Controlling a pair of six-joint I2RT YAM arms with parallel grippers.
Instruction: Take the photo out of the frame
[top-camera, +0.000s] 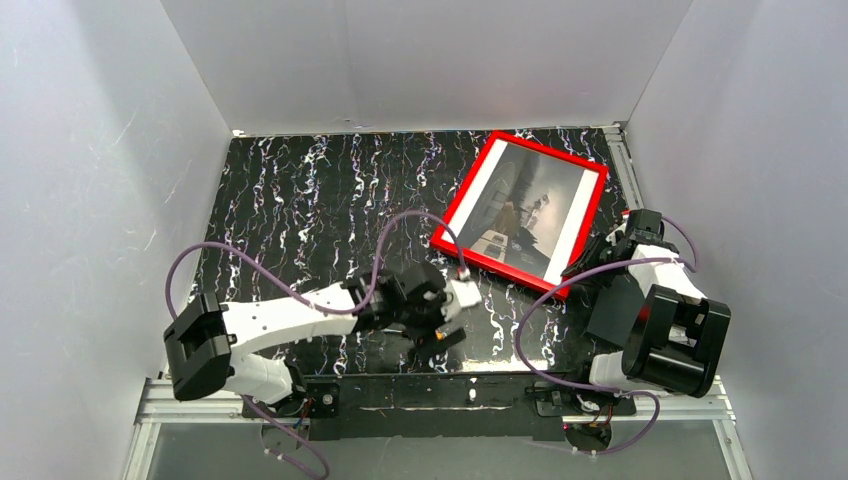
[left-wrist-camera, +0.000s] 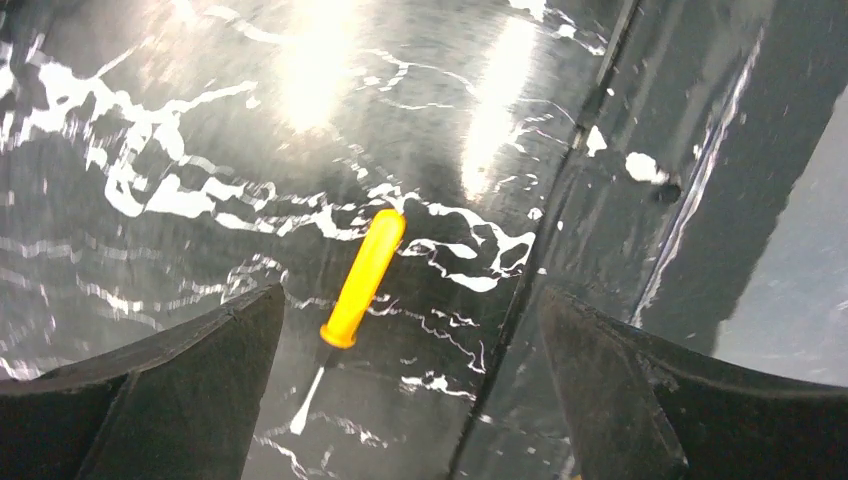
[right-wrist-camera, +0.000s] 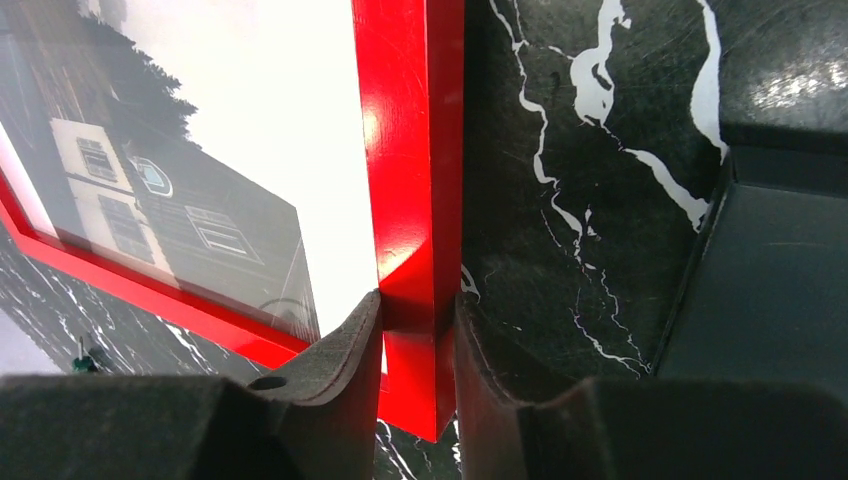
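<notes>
the right gripper (right-wrist-camera: 418, 310) is clamped on the near right edge of the thin bright red rectangular picture frame (right-wrist-camera: 405, 150), one finger on either side of the rim. the frame lies at the far right of the black white-veined marble tabletop (top-camera: 300, 200), with the dim grey-black photo print with white side strips (top-camera: 530, 205) inside it. over on the left, the left gripper (left-wrist-camera: 410, 296) hangs wide open and empty above a yellow-handled screwdriver (left-wrist-camera: 365, 275) on the table.
</notes>
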